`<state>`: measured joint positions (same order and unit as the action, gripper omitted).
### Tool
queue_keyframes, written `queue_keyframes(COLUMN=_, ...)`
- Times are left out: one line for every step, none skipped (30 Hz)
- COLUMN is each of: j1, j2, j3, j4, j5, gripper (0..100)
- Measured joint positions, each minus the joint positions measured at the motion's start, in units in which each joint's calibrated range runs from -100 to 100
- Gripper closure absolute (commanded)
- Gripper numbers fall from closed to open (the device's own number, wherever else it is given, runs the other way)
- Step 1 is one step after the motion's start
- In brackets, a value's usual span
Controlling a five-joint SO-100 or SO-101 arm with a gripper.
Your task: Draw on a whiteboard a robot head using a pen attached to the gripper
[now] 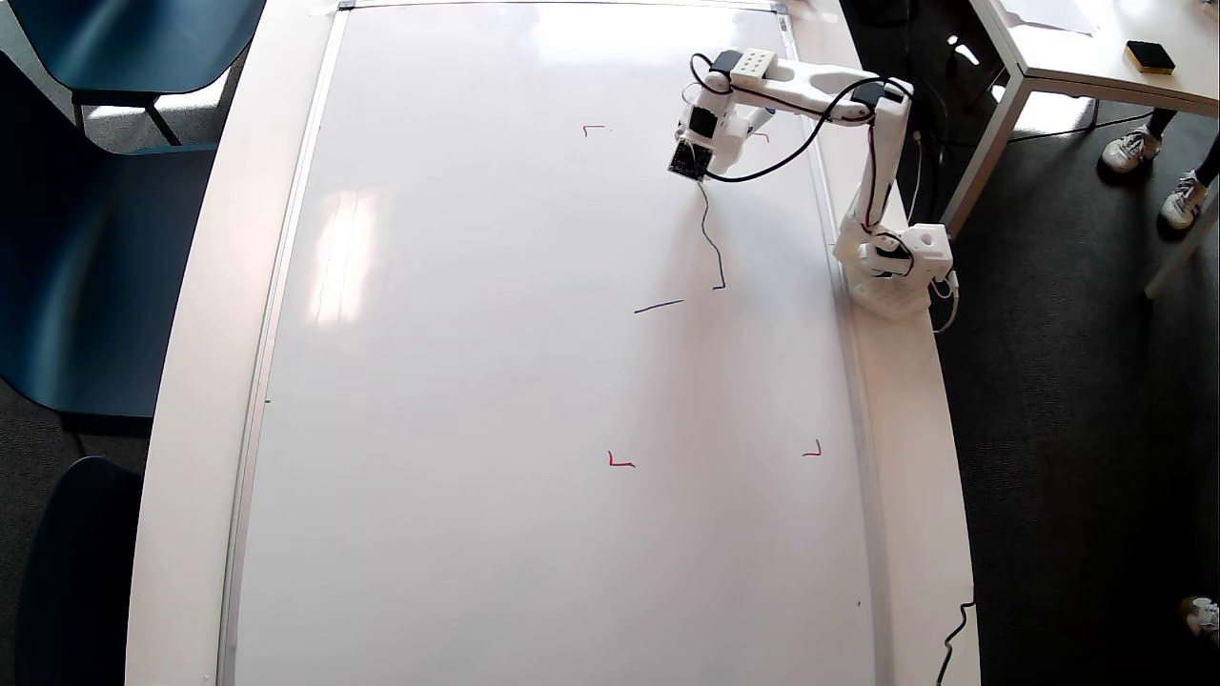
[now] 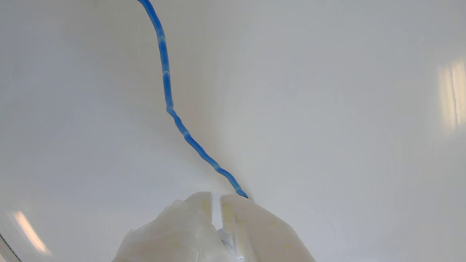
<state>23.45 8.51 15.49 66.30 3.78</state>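
The whiteboard (image 1: 477, 381) covers most of the table in the overhead view. Of the robot head, two dark-blue strokes show: a wobbly line (image 1: 710, 238) running down from the gripper to a small hook, and a short separate stroke (image 1: 659, 307). My white gripper (image 1: 691, 170) hangs over the line's upper end. In the wrist view the jaws of the gripper (image 2: 216, 198) stand together with only a thin slit between them. The blue line (image 2: 167, 91) ends at the right jaw's tip. The pen is hidden behind the jaws.
Red corner marks (image 1: 593, 129) (image 1: 620, 462) (image 1: 812, 451) sit on the board. The arm's base (image 1: 896, 262) stands at the board's right edge. Blue chairs (image 1: 86, 238) are at the left, and another table (image 1: 1096, 57) with people's feet (image 1: 1129, 148) at the upper right.
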Motion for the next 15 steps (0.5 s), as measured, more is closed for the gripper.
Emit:
queue_keyframes(j1=0.08, j2=0.51, j3=-0.64, j4=0.0, j5=0.0, gripper=99)
queue_keyframes(j1=0.08, j2=1.1, j3=-1.46, j4=0.0, j5=0.0, gripper=99)
queue_keyframes(j1=0.15, j2=2.03, j3=-2.74, j4=0.0, j5=0.0, gripper=99)
queue_keyframes(j1=0.15, j2=2.29, j3=-3.11, j4=0.0, j5=0.0, gripper=99)
queue_keyframes(j1=0.15, j2=3.3, j3=-4.29, j4=0.0, j5=0.0, gripper=99)
queue_keyframes(j1=0.15, j2=4.15, j3=-5.39, j4=0.0, j5=0.0, gripper=99)
queue_keyframes(j1=-0.08, j2=5.51, j3=-7.13, j4=0.0, j5=0.0, gripper=99)
queue_keyframes(j1=-0.23, j2=5.93, j3=-7.58, j4=-0.17, j5=0.0, gripper=99)
queue_keyframes(j1=-0.53, j2=6.86, j3=-8.95, j4=0.08, j5=0.0, gripper=99)
queue_keyframes(j1=-0.98, j2=7.71, j3=-10.32, j4=-0.17, j5=0.0, gripper=99)
queue_keyframes(j1=-1.43, j2=8.39, j3=-10.96, j4=-0.68, j5=0.0, gripper=99)
queue_keyframes(j1=-2.19, j2=9.49, j3=-12.52, j4=-0.59, j5=0.0, gripper=99)
queue_keyframes(j1=-2.49, j2=9.74, j3=-12.88, j4=-0.59, j5=0.0, gripper=99)
queue_keyframes(j1=-2.94, j2=10.5, j3=-13.8, j4=-0.17, j5=-0.05, gripper=99)
queue_keyframes(j1=-3.39, j2=11.1, j3=-14.53, j4=-0.42, j5=-0.05, gripper=99)
